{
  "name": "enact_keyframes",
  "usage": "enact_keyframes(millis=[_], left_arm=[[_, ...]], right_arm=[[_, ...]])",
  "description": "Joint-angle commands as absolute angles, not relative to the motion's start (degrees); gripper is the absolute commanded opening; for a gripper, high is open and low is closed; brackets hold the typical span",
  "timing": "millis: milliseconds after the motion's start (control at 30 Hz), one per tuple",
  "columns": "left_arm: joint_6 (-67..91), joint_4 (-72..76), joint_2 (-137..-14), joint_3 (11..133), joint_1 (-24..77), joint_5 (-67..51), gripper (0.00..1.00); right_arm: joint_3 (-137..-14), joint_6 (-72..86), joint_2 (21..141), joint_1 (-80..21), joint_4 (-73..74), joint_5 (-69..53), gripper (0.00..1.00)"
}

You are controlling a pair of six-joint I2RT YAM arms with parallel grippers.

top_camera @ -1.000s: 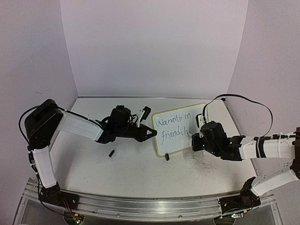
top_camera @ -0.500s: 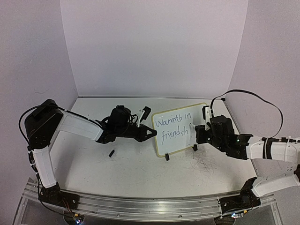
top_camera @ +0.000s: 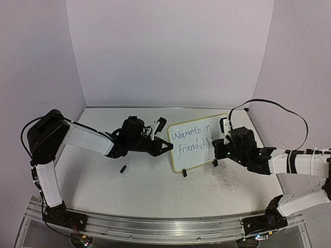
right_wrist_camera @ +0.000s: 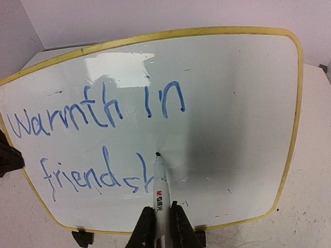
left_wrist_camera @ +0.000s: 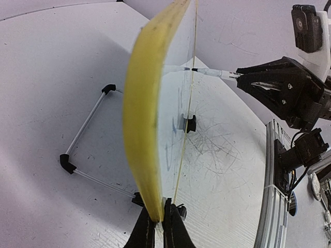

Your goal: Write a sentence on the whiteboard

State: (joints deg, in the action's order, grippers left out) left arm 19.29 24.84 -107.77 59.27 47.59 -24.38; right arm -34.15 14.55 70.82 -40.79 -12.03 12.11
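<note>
The whiteboard (top_camera: 195, 159) stands propped on its edge at mid-table, white with a thin yellow frame (left_wrist_camera: 150, 129). The sentence (right_wrist_camera: 106, 106) is in blue cursive, "Warmth in" above "friendsh" (top_camera: 190, 135). My right gripper (right_wrist_camera: 160, 209) is shut on a white marker (right_wrist_camera: 161, 194). The marker's black tip touches the board just right of the last "h". Seen from above, that gripper (top_camera: 220, 147) sits at the board's right side. My left gripper (left_wrist_camera: 159, 214) is shut on the board's left edge (top_camera: 166, 147).
A small black marker cap (top_camera: 123, 169) lies on the table left of the board. A wire stand (left_wrist_camera: 85, 134) props the board from behind, and black clip feet (top_camera: 184, 173) hold its lower edge. Old scribbles (top_camera: 225, 178) mark the tabletop under my right arm.
My right gripper rose from the board's lower right corner, swung right, then came back slightly left with the marker. The left arm and the board have not moved.
</note>
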Motion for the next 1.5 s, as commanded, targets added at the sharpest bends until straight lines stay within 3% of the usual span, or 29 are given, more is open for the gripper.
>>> enact_keyframes(millis=[0, 233, 633, 1467], left_arm=[[16.08, 16.28, -109.05, 58.1, 48.34, -23.2, 0.0], [16.11, 16.17, -108.73, 58.32, 48.34, -23.28, 0.0], [16.09, 16.0, -108.99, 58.47, 48.34, -23.2, 0.0], [15.93, 15.73, -108.95, 58.69, 48.33, -23.23, 0.0]], right_arm=[[-35.22, 14.4, 71.56, -40.59, -13.88, 13.11, 0.0], [-36.03, 16.13, 74.07, -40.54, -11.61, 16.52, 0.0], [-33.54, 15.64, 67.6, -40.54, -9.69, 13.35, 0.0], [-34.03, 16.47, 72.89, -40.57, -10.42, 15.08, 0.0]])
